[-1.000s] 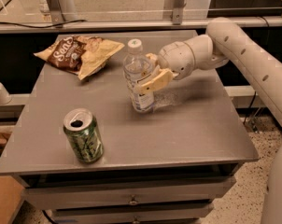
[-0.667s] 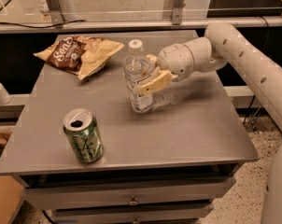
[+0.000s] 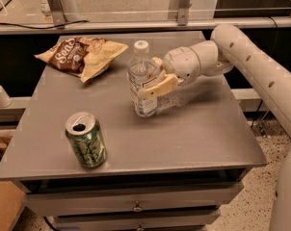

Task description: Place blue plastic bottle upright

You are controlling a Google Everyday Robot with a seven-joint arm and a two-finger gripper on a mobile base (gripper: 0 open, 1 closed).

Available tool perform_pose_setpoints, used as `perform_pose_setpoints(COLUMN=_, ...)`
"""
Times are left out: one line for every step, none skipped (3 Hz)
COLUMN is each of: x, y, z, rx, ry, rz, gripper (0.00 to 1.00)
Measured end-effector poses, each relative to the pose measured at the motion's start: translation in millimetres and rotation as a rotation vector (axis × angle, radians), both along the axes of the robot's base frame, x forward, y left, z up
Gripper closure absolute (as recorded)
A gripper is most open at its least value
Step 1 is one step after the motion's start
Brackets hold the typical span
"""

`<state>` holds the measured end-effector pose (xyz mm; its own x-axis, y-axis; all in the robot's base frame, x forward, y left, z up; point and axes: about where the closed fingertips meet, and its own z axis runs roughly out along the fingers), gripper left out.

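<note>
The blue plastic bottle [image 3: 142,79] is a small clear water bottle with a white cap. It stands upright near the middle of the grey table [image 3: 193,134], its base on or just above the top. My gripper [image 3: 152,83] comes in from the right on a white arm and is opening around the bottle's middle; one tan finger [image 3: 157,87] lies across its front.
A green soda can [image 3: 86,139] stands upright at the front left of the table. A brown and yellow chip bag [image 3: 83,53] lies at the back left. A rail and glass panel run behind the table. Drawers sit below the front edge.
The bottle and the gripper have stayed in almost the same place; the bottle remains upright between the opening fingers. Can and chip bag have not moved.
</note>
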<state>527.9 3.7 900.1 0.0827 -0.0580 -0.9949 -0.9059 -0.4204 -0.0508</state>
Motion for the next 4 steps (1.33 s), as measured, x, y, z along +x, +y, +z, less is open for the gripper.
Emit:
perform_pose_setpoints(x=0, y=0, z=0, rx=0.000, ry=0.000, rz=0.000, gripper=0.13)
perform_pose_setpoints(x=-3, y=-3, z=0, rx=0.012, ry=-0.010, rz=0.003, gripper=0.00)
perform_pose_setpoints(x=-4, y=-8, z=3, rx=0.023, ry=-0.019, rz=-0.002, gripper=0.00)
perform_pose_setpoints(x=-3, y=-29, z=11, rx=0.028, ry=-0.045, rz=-0.048, gripper=0.00)
